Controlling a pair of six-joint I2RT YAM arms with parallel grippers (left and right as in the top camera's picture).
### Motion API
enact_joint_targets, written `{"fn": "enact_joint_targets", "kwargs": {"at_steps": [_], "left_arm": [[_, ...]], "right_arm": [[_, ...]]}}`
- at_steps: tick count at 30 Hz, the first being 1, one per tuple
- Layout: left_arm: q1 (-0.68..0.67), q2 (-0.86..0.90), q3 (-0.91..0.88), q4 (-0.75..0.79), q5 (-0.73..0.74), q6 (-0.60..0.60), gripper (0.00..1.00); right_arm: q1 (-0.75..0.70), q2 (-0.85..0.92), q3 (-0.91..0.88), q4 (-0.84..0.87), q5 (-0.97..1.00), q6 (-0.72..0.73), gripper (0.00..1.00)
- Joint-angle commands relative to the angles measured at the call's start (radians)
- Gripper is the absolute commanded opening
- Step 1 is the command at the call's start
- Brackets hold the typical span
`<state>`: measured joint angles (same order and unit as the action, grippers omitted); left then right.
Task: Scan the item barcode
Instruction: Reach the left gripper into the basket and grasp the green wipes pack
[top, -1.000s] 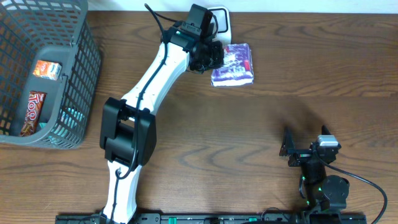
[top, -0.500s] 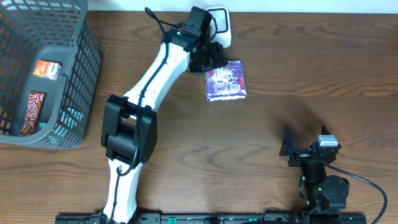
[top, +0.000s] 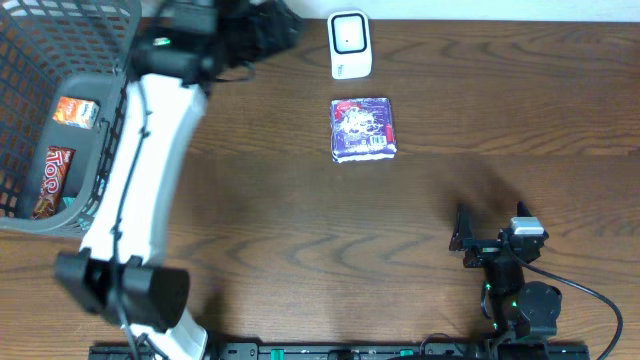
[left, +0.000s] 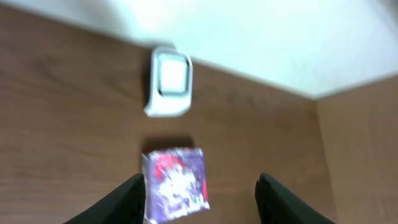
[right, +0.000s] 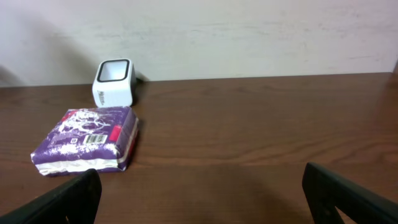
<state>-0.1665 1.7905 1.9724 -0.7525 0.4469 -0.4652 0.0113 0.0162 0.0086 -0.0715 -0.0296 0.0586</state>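
While the pack lies on the tabletop just beside the scanner, I hold nothing.
I see the left end effector spread, touching nothing; the right end effector gapes wide, well apart from it.

Soft, even indoor light covers the brown tabletop, the purple packet casting only a thin, pale shadow along its edge, while the left wrist view of that packet is blurred all over, the left arm to its left smears in the overhead view, and the right wrist view is sharp.
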Motion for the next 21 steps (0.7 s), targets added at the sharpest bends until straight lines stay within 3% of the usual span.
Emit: {"fn": "enact_joint_targets", "kwargs": {"at_steps": [1, 5, 13, 21], "left_arm": [[0.102, -0.066, 0.008, -0.013, 0.005, 0.047, 0.57], [0.249, -0.136, 0.008, -0.048, -0.058, 0.046, 0.57], [0.514, -0.201, 0.008, -0.232, -0.518, 0.046, 0.58], [0.719, -0.163, 0.008, -0.331, -0.575, 0.046, 0.57]], "right_arm": [[-0.003, -0.003, -0.003, -0.003, 0.002, -0.011, 0.99], [-0.003, -0.003, -0.003, -0.003, 0.002, -0.011, 0.99], [-0.003, -0.003, -0.003, -0.003, 0.002, -0.011, 0.99], [-0.003, -0.003, -0.003, -0.003, 0.002, -0.011, 0.99]]}}
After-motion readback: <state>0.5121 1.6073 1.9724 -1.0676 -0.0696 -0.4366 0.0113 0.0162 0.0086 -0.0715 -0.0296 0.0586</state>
